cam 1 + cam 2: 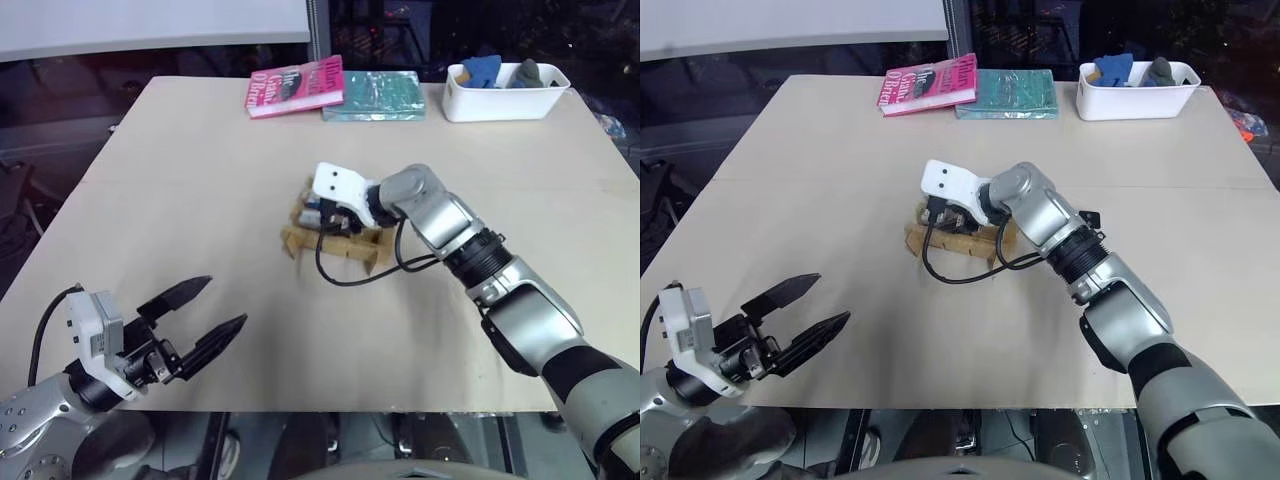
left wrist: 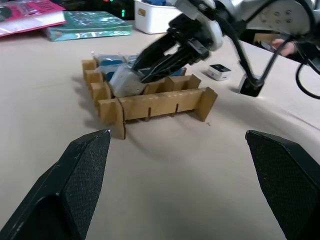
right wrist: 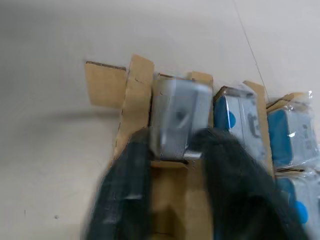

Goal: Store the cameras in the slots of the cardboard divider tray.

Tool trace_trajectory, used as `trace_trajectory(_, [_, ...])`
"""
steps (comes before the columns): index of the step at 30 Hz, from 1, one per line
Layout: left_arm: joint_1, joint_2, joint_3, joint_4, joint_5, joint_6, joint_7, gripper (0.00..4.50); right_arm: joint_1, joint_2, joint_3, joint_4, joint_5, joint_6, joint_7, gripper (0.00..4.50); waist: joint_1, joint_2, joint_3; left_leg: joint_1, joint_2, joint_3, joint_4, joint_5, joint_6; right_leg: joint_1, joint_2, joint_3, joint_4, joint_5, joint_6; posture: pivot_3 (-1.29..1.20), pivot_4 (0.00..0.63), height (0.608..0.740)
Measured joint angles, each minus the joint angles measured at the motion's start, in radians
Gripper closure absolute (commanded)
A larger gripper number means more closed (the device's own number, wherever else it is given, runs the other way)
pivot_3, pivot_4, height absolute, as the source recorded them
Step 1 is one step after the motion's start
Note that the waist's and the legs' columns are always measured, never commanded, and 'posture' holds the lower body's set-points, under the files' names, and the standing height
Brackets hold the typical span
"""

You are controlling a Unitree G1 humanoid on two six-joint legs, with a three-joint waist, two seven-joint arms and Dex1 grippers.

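Note:
The cardboard divider tray (image 1: 297, 240) lies at the middle of the table. My right gripper (image 1: 325, 215) reaches down into it from the right, at a silver-grey camera (image 3: 175, 115) that sits in a corner slot. Neighbouring slots hold cameras with bluish faces (image 3: 240, 117). Two more small cameras lie loose on the table to the right of the tray. My left gripper (image 1: 225, 302) hovers open and empty near the table's front left, well short of the tray.
A pink book (image 1: 297, 85) and a teal book (image 1: 373, 95) lie at the far edge. Beside them at the back right is a white tub (image 1: 505, 95) of blue and grey items. A black cable (image 1: 345, 275) loops from the right wrist onto the table in front of the tray.

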Motion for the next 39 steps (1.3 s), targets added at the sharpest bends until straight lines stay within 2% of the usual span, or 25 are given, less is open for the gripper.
trace_trajectory(4, [-0.023,0.015,-0.008,0.004,0.003,-0.002,-0.014,0.0,0.002,0.013,-0.016,-0.031,0.011,0.033,0.009,1.88,0.002,0.0,0.0,-0.001,0.0,0.0,-0.002,0.0,0.0,-0.001,0.0,0.0,-0.001,0.0,0.0,0.0,0.15,0.74])
trace_trajectory(8, [-0.063,0.031,-0.034,0.003,0.003,-0.001,-0.027,0.0,0.037,-0.017,-0.106,-0.209,0.088,0.14,0.02,1.88,0.006,0.0,0.0,-0.001,0.0,0.0,-0.002,0.0,-0.001,-0.001,-0.001,-0.001,-0.001,0.0,0.0,0.0,0.15,0.74])
trace_trajectory(13, [-0.144,0.085,-0.098,0.003,-0.013,0.029,-0.058,0.0,0.188,-0.237,-0.213,-0.58,0.2,0.306,0.08,1.88,0.017,0.0,0.0,-0.003,-0.002,-0.002,-0.002,-0.001,0.0,-0.001,-0.003,-0.003,-0.003,0.0,0.0,0.0,0.15,0.74])
trace_trajectory(17, [-0.271,0.134,-0.194,0.006,-0.043,0.075,-0.096,0.0,0.365,-0.497,-0.346,-0.827,0.267,0.487,0.092,1.88,0.025,0.0,0.0,-0.003,-0.002,-0.001,-0.003,0.0,0.001,0.0,-0.003,-0.002,-0.003,0.0,0.0,0.0,0.15,0.74])
trace_trajectory(20, [-0.343,0.151,-0.249,0.012,-0.057,0.097,-0.113,0.0,0.438,-0.576,-0.413,-0.898,0.285,0.568,0.066,1.88,0.009,0.0,0.0,-0.001,-0.001,-0.001,-0.005,0.002,0.004,0.0,-0.002,-0.001,-0.003,0.0,0.0,0.0,0.15,0.74])
trace_trajectory(23, [-0.432,0.159,-0.312,0.012,-0.078,0.131,-0.123,0.0,0.593,-0.646,-0.52,-0.968,0.298,0.684,-0.006,1.88,0.014,0.0,0.0,-0.001,-0.001,-0.001,-0.005,0.003,0.004,0.0,-0.001,-0.001,-0.003,-0.001,-0.001,0.0,0.15,0.74])
trace_trajectory(27, [-0.485,0.164,-0.36,0.014,-0.085,0.155,-0.14,0.0,0.711,-0.614,-0.621,-1.063,0.308,0.808,-0.119,1.88,0.014,0.0,0.0,-0.001,-0.001,0.001,-0.004,0.003,0.004,0.0,0.001,0.0,-0.003,-0.001,0.0,0.0,0.15,0.74])
trace_trajectory(30, [-0.506,0.167,-0.376,0.02,-0.085,0.164,-0.152,0.0,0.745,-0.586,-0.655,-1.097,0.316,0.849,-0.176,1.88,0.017,0.0,0.0,-0.001,0.0,0.001,-0.002,0.003,0.004,0.001,0.003,0.001,-0.002,-0.001,0.0,0.0,0.15,0.74])
trace_trajectory(39, [-0.538,0.167,-0.388,0.055,-0.074,0.166,-0.166,0.0,0.81,-0.555,-0.689,-1.117,0.354,0.869,-0.275,1.88,0.037,-0.001,0.001,-0.001,0.0,0.001,0.002,0.003,0.004,0.003,0.009,0.001,-0.001,-0.001,0.001,0.0,0.15,0.74])
